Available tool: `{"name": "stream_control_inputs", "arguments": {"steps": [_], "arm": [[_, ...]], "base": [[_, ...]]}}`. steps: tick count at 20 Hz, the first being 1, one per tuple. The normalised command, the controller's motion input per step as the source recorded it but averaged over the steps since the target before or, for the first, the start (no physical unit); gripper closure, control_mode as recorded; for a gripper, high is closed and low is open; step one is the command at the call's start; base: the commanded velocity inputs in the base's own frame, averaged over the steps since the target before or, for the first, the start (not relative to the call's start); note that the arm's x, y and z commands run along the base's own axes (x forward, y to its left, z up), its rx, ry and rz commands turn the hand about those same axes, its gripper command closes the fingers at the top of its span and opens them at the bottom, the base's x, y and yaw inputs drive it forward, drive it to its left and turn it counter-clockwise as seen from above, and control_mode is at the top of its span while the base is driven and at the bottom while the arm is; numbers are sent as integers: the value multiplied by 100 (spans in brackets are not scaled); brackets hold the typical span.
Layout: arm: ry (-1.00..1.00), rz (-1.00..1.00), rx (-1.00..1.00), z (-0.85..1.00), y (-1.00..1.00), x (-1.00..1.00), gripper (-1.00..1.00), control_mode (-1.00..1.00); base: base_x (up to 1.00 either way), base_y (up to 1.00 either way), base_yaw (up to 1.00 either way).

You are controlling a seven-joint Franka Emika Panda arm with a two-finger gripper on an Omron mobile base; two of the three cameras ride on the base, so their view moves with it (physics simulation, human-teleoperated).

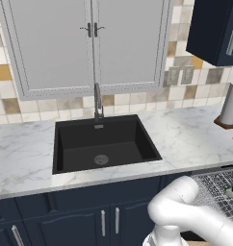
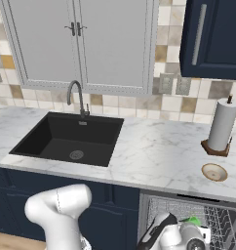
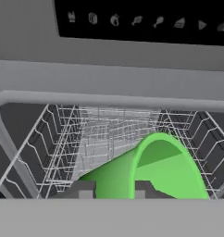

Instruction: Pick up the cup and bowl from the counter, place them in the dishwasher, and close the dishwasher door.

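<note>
Right at your fingertips, the gripper (image 3: 113, 190) is clamped on the cup (image 3: 151, 171), tipped over the dishwasher (image 2: 207, 215) rack and unreleased; bowl (image 2: 214, 172) waits on the counter (image 2: 154, 156) at 2 o'clock, door unclosed.

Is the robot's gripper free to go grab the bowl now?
Probably not yet: the gripper is shut on the cup over the dishwasher rack. The bowl sits unblocked on the counter.
</note>
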Motion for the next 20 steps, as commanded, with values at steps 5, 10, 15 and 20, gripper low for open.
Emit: {"name": "stream_control_inputs", "arguments": {"steps": [5, 10, 15, 20], "arm": [[0, 2, 8, -25, -15, 0, 100, -100], [0, 2, 8, -27, -15, 0, 100, -100], [0, 2, 6, -30, -15, 0, 100, -100], [0, 1, 3, -31, -16, 1, 100, -100]], "base": [[0, 0, 0], [0, 0, 0], [0, 0, 0], [0, 0, 0]]}}
